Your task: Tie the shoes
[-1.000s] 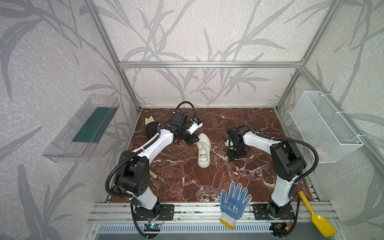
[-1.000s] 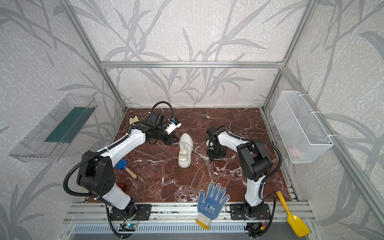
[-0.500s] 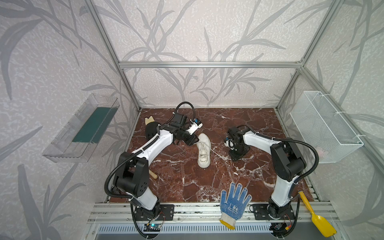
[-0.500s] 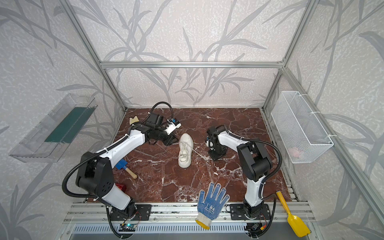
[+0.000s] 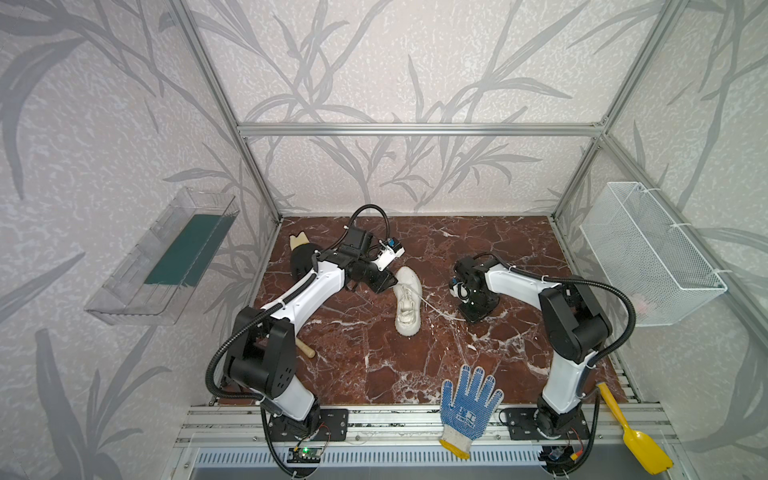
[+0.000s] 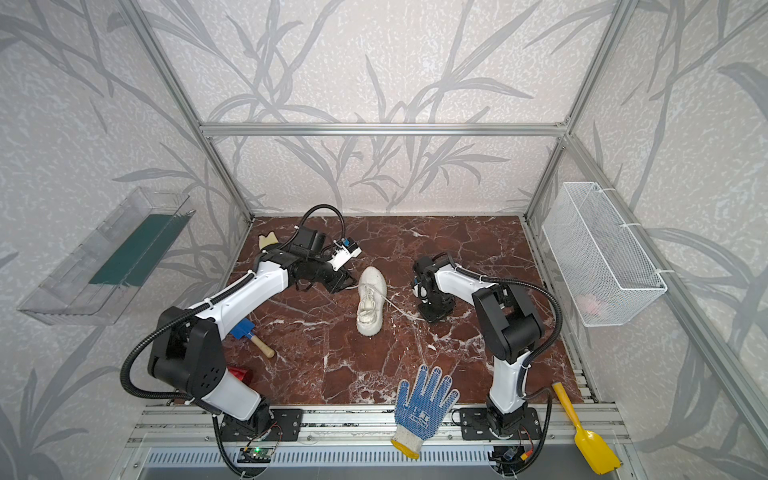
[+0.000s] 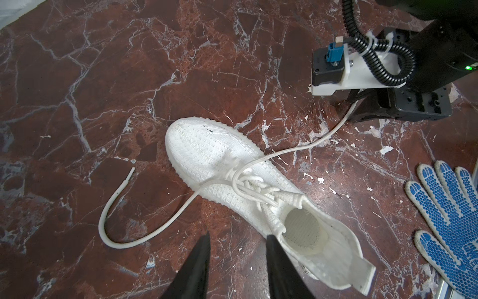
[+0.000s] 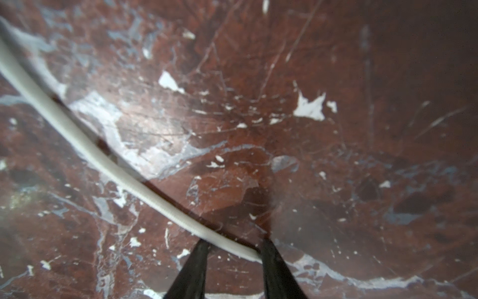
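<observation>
Top views evenly bright; right wrist view dim and blurred.

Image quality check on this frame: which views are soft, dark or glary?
Right wrist view: soft all over, the lace smeared, one side falling off into dark. Left wrist view: sharp, the sneaker weave readable, no glare. Both top views: sharp and evenly lit, with no blown highlights.
</observation>
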